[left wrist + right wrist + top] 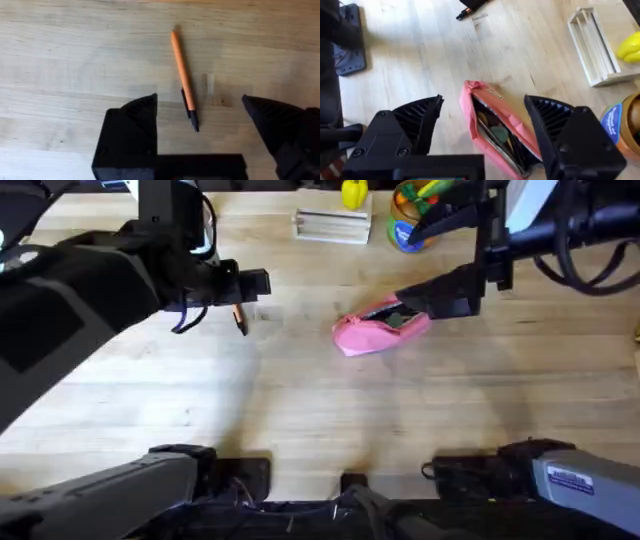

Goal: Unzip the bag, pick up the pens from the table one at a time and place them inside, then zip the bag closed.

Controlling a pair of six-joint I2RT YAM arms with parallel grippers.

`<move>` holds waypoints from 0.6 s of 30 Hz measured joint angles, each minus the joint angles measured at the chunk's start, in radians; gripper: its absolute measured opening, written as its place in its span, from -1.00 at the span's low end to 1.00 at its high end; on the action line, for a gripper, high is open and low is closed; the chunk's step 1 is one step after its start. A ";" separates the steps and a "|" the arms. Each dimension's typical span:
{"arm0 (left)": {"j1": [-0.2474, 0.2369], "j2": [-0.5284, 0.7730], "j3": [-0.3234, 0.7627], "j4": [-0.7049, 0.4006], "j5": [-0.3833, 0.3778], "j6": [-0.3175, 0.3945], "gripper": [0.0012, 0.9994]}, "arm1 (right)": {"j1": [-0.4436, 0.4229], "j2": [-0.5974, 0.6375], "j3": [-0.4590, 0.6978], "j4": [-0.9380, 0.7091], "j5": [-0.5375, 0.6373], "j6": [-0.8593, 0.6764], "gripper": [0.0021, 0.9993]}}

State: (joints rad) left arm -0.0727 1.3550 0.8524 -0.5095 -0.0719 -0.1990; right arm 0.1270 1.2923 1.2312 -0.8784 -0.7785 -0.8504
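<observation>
In the left wrist view the pen (184,80) lies on the table (60,60) between the left gripper (200,117)'s spread jaws, long axis running twelve to six, while the right gripper (485,125), jaws spread, straddles the open bag (495,130).
</observation>
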 joint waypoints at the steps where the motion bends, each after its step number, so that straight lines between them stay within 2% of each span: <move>1: 0.000 0.020 0.000 0.014 0.000 -0.012 0.99 | -0.009 -0.004 0.000 0.004 0.011 0.024 0.99; 11: 0.002 0.158 0.000 0.143 -0.066 -0.057 0.99 | -0.036 -0.155 0.000 0.011 0.258 0.125 0.99; 18: 0.005 0.244 0.000 0.169 -0.094 -0.072 0.99 | -0.036 -0.206 0.000 0.007 0.334 0.134 0.99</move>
State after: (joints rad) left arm -0.0681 1.5991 0.8524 -0.3404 -0.1661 -0.2706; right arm 0.0910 1.0866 1.2312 -0.8709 -0.4448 -0.7166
